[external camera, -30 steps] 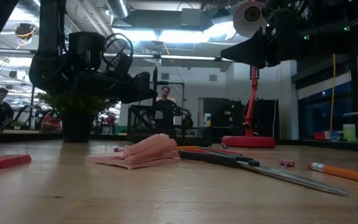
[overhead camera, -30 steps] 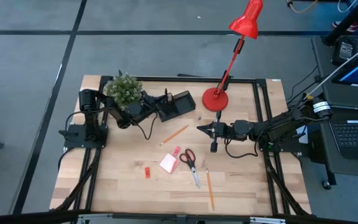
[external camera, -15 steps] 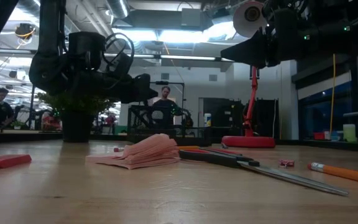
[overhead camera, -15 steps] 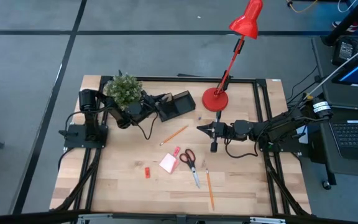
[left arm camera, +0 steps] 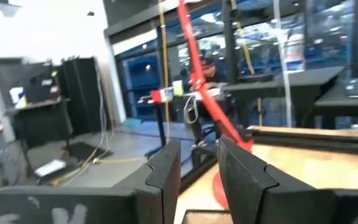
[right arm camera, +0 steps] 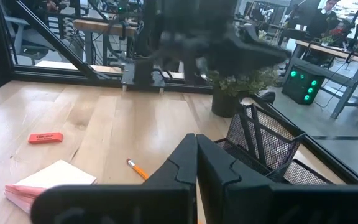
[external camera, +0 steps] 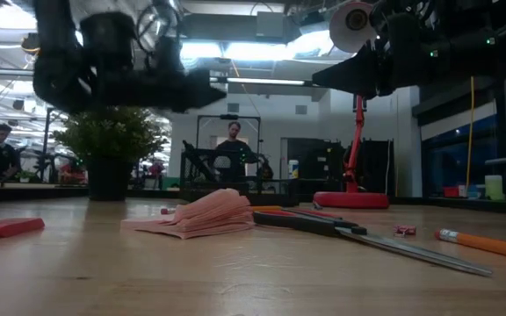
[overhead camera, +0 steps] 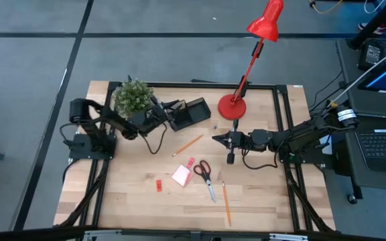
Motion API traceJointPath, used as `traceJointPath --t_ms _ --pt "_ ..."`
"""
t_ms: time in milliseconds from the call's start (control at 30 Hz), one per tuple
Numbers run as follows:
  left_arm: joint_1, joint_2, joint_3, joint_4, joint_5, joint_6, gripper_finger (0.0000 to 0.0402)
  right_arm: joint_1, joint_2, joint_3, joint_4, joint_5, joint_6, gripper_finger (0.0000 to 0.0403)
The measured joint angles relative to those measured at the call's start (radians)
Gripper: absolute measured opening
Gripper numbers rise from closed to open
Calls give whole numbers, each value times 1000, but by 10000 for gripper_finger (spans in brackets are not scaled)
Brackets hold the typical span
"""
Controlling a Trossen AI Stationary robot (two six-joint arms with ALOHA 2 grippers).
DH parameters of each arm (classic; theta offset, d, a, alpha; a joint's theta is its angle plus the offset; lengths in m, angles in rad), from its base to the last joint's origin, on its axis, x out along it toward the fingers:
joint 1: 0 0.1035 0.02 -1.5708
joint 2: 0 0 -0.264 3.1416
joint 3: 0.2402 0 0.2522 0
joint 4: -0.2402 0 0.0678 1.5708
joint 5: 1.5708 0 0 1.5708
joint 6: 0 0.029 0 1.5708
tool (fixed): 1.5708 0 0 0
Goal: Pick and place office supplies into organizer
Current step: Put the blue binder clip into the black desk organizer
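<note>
Centrally, the right hand (overhead camera: 214, 138), fingers pressed together and empty, lies right of the orange pencil (overhead camera: 189, 144), whose long axis runs diagonally toward the red lamp's base.

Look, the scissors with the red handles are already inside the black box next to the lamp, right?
Not quite. The red-handled scissors are not inside the black organizer; they lie on the wooden table, beside the pink note pad. The high view shows this. The organizer does sit next to the red desk lamp.
</note>
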Motion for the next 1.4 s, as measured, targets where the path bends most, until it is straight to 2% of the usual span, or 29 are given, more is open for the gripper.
traceJointPath --t_ms 467,600,767,1200,1300,1400 --pt "-269 -350 0 -568 -2 -12 28 0 0 0 3 25 50 8" --pt "-319 -435 0 -693 -7 -48 6 -3 0 0 -1 30 52 8" --pt "-345 -531 -2 -846 -9 -114 3 -3 0 0 -4 30 67 8" --pt "-347 -745 -223 -759 -16 -201 1 -12 0 0 -46 60 136 12" --pt "-347 -779 -255 -757 -26 -223 2 -37 0 8 -88 64 197 33" --pt "-347 -798 -266 -756 -33 -220 1 -59 0 67 -233 64 235 65"
